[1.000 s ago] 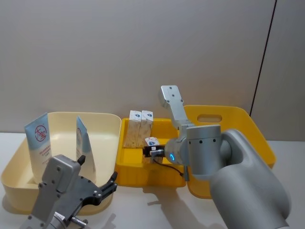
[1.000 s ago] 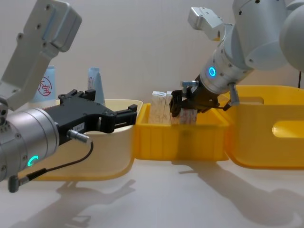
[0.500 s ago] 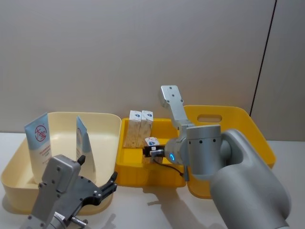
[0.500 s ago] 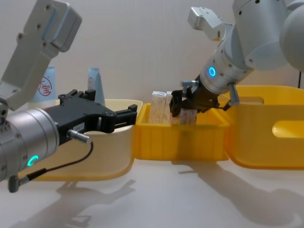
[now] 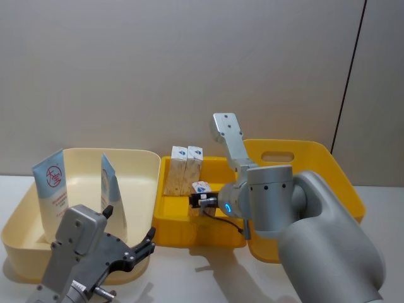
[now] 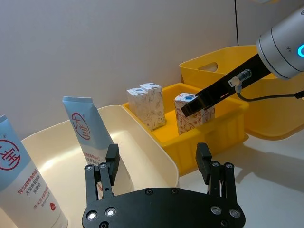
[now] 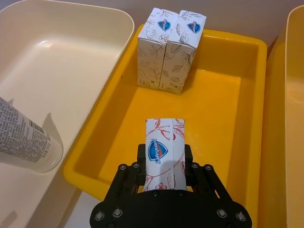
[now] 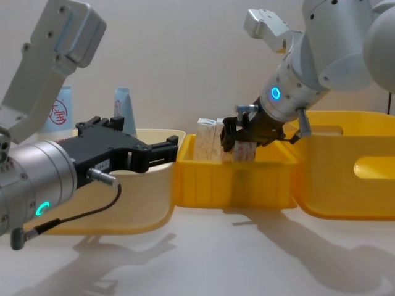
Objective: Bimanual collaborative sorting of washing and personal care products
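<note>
My right gripper (image 7: 164, 164) is shut on a red-marked whitish carton (image 7: 165, 154), holding it upright over the small yellow bin (image 7: 228, 118). Two more speckled cartons (image 7: 171, 50) stand side by side at that bin's far end. The held carton (image 5: 201, 187) also appears in the head view, above the bin's front half. Two pale blue-and-white tubes stand in the cream bin (image 5: 142, 156): one with a red round logo (image 5: 53, 189) and another (image 5: 113, 189) beside it. My left gripper (image 6: 156, 161) hangs open with nothing between its fingers, in front of the cream bin's near wall.
A large yellow bin (image 5: 319, 153) with a handle slot stands to the right of the small one, touching it. The three bins sit in a row on a pale table against a grey wall. Bare table lies in front of the bins.
</note>
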Controlling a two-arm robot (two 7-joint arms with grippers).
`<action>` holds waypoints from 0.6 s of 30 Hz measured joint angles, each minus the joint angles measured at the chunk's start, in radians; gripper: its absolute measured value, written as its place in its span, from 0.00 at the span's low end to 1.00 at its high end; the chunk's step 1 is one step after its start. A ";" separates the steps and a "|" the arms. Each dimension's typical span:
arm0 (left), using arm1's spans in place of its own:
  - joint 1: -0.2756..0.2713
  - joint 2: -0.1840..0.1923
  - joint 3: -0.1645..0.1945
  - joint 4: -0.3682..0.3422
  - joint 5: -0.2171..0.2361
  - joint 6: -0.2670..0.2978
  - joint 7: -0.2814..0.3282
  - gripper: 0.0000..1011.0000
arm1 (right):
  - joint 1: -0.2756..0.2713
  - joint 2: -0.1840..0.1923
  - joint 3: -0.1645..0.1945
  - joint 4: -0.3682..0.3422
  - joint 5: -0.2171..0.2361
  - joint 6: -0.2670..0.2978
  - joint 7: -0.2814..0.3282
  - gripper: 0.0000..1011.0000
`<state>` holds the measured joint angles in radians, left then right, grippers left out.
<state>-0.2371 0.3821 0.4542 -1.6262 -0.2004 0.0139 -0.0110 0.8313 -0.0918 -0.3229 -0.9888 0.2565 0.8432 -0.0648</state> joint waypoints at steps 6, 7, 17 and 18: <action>0.000 0.000 0.000 0.000 0.000 0.000 0.000 0.99 | 0.008 -0.005 -0.001 0.010 -0.004 -0.018 0.000 0.40; 0.000 0.000 0.000 0.000 0.000 0.000 0.000 0.99 | 0.008 -0.005 -0.001 0.010 -0.004 -0.018 0.000 0.40; 0.000 0.000 0.000 0.000 0.000 0.000 0.000 0.99 | 0.038 -0.020 0.001 0.017 -0.021 -0.094 -0.009 0.40; 0.000 0.000 0.000 0.000 0.000 0.000 0.000 0.99 | 0.041 -0.021 0.001 0.016 -0.022 -0.100 -0.010 0.40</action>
<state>-0.2371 0.3821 0.4542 -1.6262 -0.2004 0.0139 -0.0110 0.8721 -0.1133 -0.3214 -0.9728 0.2341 0.7429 -0.0750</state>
